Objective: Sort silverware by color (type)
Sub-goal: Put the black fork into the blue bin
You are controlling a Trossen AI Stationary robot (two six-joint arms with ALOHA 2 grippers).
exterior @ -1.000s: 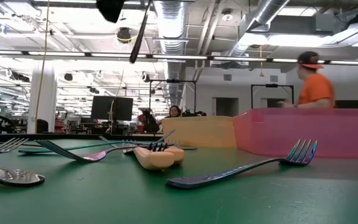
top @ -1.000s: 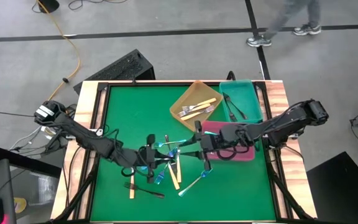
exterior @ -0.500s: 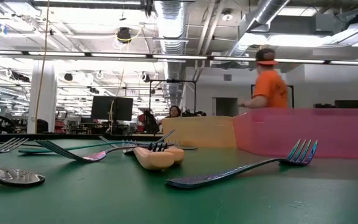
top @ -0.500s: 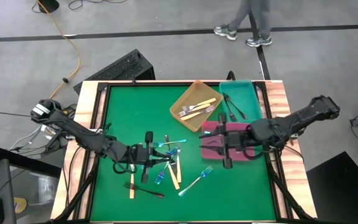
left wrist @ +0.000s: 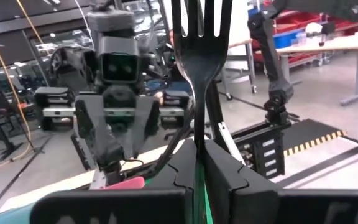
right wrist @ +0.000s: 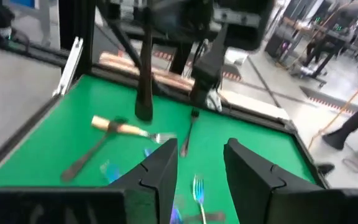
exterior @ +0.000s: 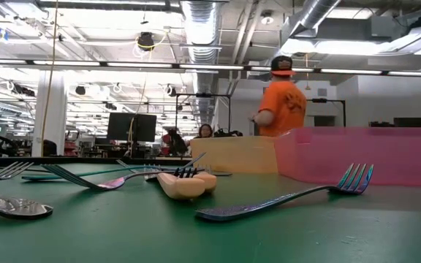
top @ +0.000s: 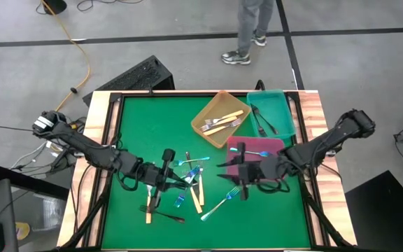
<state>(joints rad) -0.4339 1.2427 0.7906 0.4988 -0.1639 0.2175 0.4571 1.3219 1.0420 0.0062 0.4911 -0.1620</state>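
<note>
My left gripper (top: 180, 182) hovers over the pile of forks (top: 191, 183) at mid-table, shut on a black fork (left wrist: 199, 74). My right gripper (top: 224, 171) stands open and empty at the near left side of the pink tray (top: 266, 145), facing the pile (right wrist: 129, 134). A blue fork (top: 252, 150) lies in the pink tray. Cream-handled forks (top: 222, 122) lie in the orange tray, black ones (top: 264, 122) in the teal tray. More forks lie flat on the green mat, among them a blue one (top: 222, 203) (exterior: 291, 197). My left gripper pinches the black fork's handle (left wrist: 198, 146) between its two fingers (left wrist: 182, 168). The fork lies along the fingers and sticks out past their free ends, tines (left wrist: 201, 18) foremost. It is lifted clear of the table. How far back the handle reaches is hidden by the fingers.
The orange tray (top: 200, 120), the teal tray (top: 284, 105) and the pink tray stand together at the far right. A cream-handled and a black fork (top: 152, 210) lie near the front. A person (exterior: 283, 95) walks behind the table. Free mat lies at the far left.
My right gripper has shifted a little to the right, toward the pink tray, still open; the blue fork in that tray now shows. My left gripper has risen a little over the pile and rolled, keeping the black fork.
</note>
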